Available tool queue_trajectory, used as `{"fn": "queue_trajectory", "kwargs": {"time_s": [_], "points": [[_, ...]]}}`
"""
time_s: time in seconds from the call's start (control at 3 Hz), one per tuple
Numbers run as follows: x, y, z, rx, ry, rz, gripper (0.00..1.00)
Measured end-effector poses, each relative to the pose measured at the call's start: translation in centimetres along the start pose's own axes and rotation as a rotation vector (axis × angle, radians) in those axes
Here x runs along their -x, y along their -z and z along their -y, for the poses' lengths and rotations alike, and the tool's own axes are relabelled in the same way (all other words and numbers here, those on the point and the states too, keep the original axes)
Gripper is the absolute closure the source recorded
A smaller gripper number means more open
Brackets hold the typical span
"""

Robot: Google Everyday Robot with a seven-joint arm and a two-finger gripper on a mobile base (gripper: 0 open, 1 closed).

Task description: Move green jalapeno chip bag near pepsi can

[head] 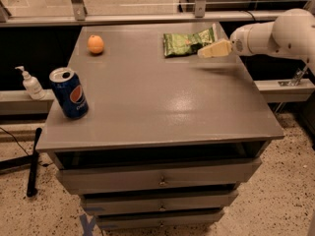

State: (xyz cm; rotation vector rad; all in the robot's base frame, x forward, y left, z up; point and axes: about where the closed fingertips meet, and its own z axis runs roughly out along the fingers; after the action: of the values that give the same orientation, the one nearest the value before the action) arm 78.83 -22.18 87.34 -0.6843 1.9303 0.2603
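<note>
Camera view: one grey metal table with drawers under its top, seen from the front and a little from above.
Far left, off the table: a small white plastic pump bottle stands on a low ledge behind the table's left edge.
Front-left of the top: the blue pepsi can with a red-white-blue round logo and silver top stands near the left edge and leans a little.
Back-left: a small round orange fruit lies alone, well apart from the can.
Back-right: the crinkled shiny green jalapeno chip bag lies flat with its long side along the back edge, well apart from the can.
Gripper: the cream-coloured gripper is over the back-right of the top, just at the right end of the bag. It is fully open; I cannot tell if it touches the bag.
Right edge: the white robot arm reaches in from the right side, above the table.
</note>
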Motion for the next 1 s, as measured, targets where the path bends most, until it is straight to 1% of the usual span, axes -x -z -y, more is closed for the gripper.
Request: {"fn": "queue_trajectory", "kwargs": {"time_s": [0.33, 0.67, 1.0], "points": [[-0.7, -2.4, 1.0, 0.011, -0.028, 0.023, 0.0], [-1.0, -4.2, 1.5, 0.028, -0.041, 0.041, 0.18], [-0.7, -4.8, 1.5, 0.043, -0.042, 0.063, 0.41]]}}
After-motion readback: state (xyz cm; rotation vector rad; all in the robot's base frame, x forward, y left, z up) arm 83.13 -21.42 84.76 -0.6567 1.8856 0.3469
